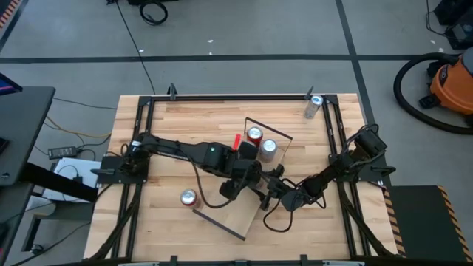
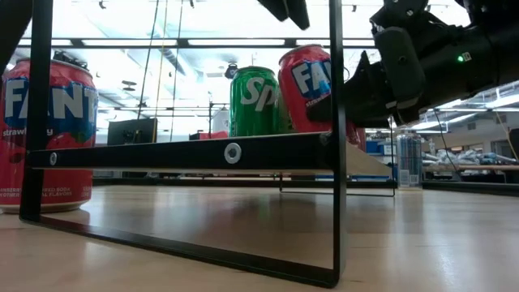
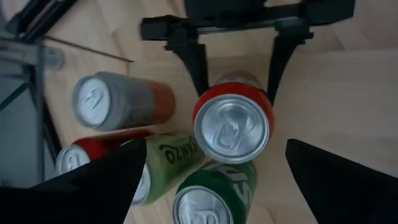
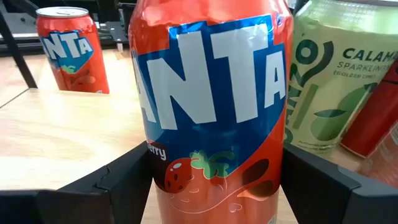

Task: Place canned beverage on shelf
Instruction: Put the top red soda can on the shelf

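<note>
Pinching the strawberry Fanta can (image 4: 211, 112), the right gripper (image 3: 235, 87) has one finger pressed to each side of it. The can appears to stand on the shelf (image 2: 162, 154), packed in beside a green Sprite can (image 2: 254, 101) and a Calamansi can (image 4: 339, 87). The left gripper (image 3: 214, 163) hangs right above that cluster, fingers spread wide, holding nothing.

Risks, as judgement:
- Tight spacing. If the right fingers spread or back out crooked, they could bump the Calamansi can or the red can (image 4: 379, 118) next to it and knock one over.
- If the Fanta can is not fully seated, letting go could leave it rocking or tipping.
- The left gripper sits low over the can tops, so a drop or sideways sweep would hit them or the right arm.
- The shelf's thin wire frame (image 2: 336, 138) is near the right gripper and could snag on withdrawal.

Hard to tell:
- The can's base contact with the board is hidden by the board edge in the low view and cropped in the right wrist view.
- In the high view the arms cover the held can.
- A silver-topped orange can (image 3: 102, 102) is blurred, brand unreadable.
- A second Fanta can (image 4: 68, 50) stands off the shelf, on the tabletop (image 1: 170, 118).
</note>
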You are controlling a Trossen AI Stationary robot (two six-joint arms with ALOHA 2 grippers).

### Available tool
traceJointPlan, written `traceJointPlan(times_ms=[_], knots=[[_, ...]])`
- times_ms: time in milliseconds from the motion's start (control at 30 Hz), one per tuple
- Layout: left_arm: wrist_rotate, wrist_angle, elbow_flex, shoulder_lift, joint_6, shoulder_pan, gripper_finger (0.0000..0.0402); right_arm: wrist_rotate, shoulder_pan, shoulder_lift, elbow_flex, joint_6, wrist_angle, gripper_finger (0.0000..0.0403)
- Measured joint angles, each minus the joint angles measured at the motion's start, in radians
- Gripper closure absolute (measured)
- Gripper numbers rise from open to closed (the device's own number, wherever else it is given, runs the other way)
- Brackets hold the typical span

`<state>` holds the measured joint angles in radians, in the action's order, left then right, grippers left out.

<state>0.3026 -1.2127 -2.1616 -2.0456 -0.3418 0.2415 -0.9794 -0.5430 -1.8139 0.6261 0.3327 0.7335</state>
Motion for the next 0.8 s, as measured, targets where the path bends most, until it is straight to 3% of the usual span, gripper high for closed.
traceJointPlan(times_ms=[367, 800], knots=[[0.018, 0.046, 0.007, 0.059, 0.061, 0.012, 0.0033, -0.014, -0.001, 0.005, -0.149, -0.077, 0.316, 0.0087], [-0.064, 0.177, 0.010, 0.059, 0.054, 0.012, 0.0061, -0.006, 0.035, 0.005, -0.165, -0.165, 0.381, 0.0087]])
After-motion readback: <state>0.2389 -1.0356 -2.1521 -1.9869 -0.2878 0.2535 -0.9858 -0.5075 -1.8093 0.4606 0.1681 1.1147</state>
